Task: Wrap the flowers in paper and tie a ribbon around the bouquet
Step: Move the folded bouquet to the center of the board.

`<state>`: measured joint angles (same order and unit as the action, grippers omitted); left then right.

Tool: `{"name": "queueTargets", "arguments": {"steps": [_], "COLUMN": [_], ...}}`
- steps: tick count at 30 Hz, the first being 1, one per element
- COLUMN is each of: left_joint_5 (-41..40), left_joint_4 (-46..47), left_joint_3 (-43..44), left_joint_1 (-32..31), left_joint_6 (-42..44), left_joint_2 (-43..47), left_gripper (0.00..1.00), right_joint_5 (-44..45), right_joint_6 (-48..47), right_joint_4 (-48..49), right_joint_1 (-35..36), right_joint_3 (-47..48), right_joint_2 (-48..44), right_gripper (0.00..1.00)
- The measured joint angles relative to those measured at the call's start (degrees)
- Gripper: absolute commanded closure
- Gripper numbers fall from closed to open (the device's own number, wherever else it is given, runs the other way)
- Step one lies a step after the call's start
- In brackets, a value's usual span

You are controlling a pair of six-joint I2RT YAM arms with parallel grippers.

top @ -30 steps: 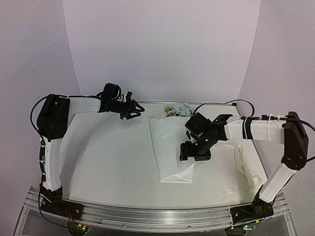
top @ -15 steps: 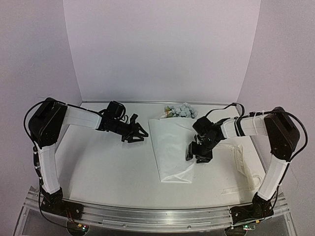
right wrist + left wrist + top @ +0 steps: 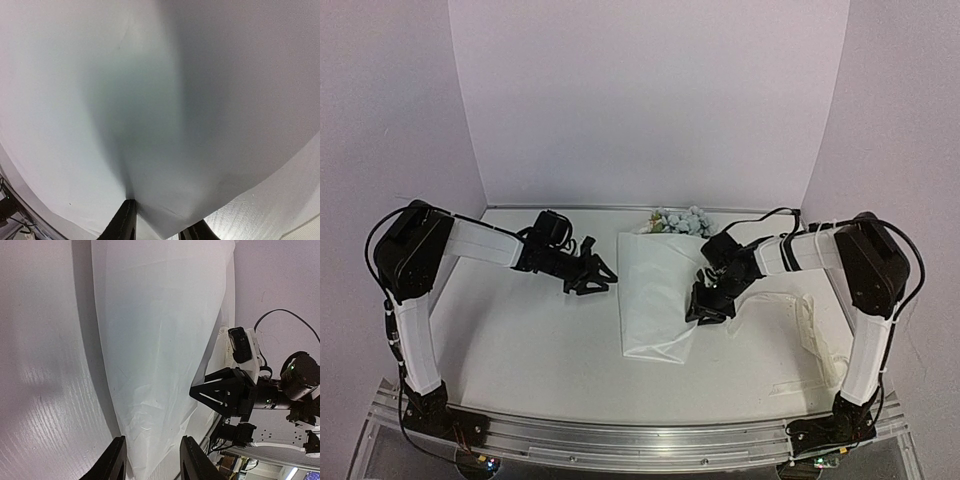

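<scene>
Table (image 3: pixel 540 340): white top, matt, with a fine grain showing in the wrist views. Backdrop panels (image 3: pixel 650 100): pale, plain, standing upright along the table's far edge and both its side edges. Aluminium rail (image 3: pixel 620 435): fixed along the table's near edge, slotted lengthwise.

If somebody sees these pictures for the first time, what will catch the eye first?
First the large white paper, folded long in the middle of the table, with pale blue and white flowers showing out of its far end. Then the right arm's jaws at the sheet's right edge, a fold of paper between them. The left arm's jaws stand open to the left of the sheet, apart from it.
</scene>
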<state>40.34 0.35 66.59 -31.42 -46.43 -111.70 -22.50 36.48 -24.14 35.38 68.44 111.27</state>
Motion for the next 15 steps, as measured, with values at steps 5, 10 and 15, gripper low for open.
{"name": "queueTargets", "arguments": {"steps": [5,10,15], "left_joint_5": [-1.8,-4.3,-6.5], "left_joint_4": [-0.7,-2.8,-4.8], "left_joint_3": [-1.1,-1.5,-1.5], "left_joint_1": [-0.3,-2.3,-5.0], "left_joint_6": [0.0,0.3,0.4], "left_joint_2": [0.0,0.0,-0.1], "left_gripper": [0.64,0.66,0.67], "right_joint_5": [-1.9,-3.3,-3.9], "right_joint_6": [-3.5,-6.7,-9.1], "right_joint_4": [-1.3,-4.3,-7.1], "right_joint_1": [0.0,0.0,0.5], "right_joint_3": [4.0,9.2,13.6], "right_joint_2": [2.9,6.3,9.0], "right_gripper": [0.76,0.78,0.78]}}
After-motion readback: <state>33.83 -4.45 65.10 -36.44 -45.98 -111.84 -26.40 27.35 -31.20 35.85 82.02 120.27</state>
